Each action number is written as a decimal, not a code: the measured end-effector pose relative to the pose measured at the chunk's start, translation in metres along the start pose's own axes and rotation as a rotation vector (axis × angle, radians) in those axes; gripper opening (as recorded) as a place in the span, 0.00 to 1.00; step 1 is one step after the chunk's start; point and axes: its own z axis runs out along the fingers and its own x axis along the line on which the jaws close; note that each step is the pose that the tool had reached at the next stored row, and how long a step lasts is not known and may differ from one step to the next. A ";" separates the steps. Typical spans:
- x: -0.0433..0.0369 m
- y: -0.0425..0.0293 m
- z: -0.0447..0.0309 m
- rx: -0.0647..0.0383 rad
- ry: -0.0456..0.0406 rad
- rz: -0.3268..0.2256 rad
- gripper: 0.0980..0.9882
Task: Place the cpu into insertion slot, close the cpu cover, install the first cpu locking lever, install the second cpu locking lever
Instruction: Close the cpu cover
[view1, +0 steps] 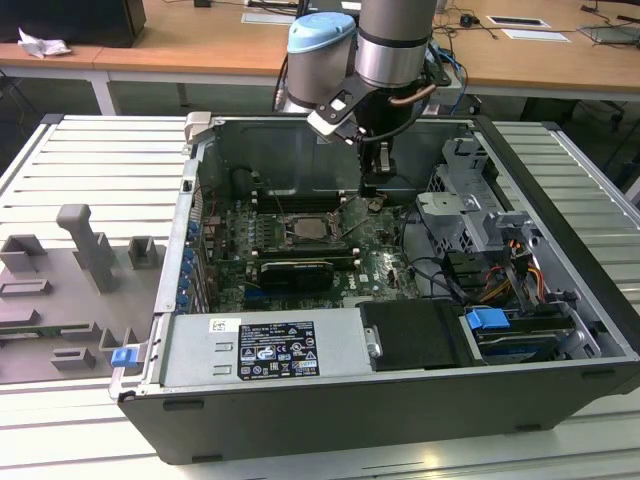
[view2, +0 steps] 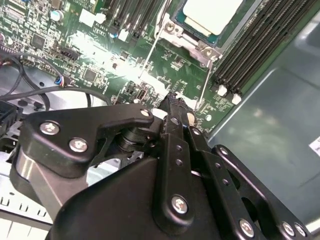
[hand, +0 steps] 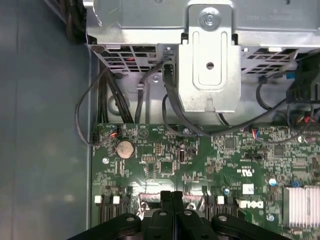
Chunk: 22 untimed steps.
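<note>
Gripper (hand: 171, 198) fingers pressed together, nothing visible between them. I'm holding low over the green board (hand: 150, 150) just beside the insertion slot (view1: 290, 230), likely to reach a thin wire locking lever (view2: 206, 82). The cpu (view2: 210, 14) sits in the slot, with the cpu cover (view2: 196, 47) apparently down around it. Lever latching is hard to make out, and the second wrist view cuts the slot off.

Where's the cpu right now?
In the exterior view the cpu lies in the middle of the green board, just beyond the long black graphics card, with the claw close by on the exterior view's right.
</note>
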 end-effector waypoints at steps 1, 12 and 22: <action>0.0000 0.0010 0.0013 0.001 -0.0006 0.000 0.01; -0.0002 0.0111 0.0092 0.002 -0.0034 -0.002 0.01; 0.0003 0.0153 0.0207 0.009 -0.0022 -0.019 0.01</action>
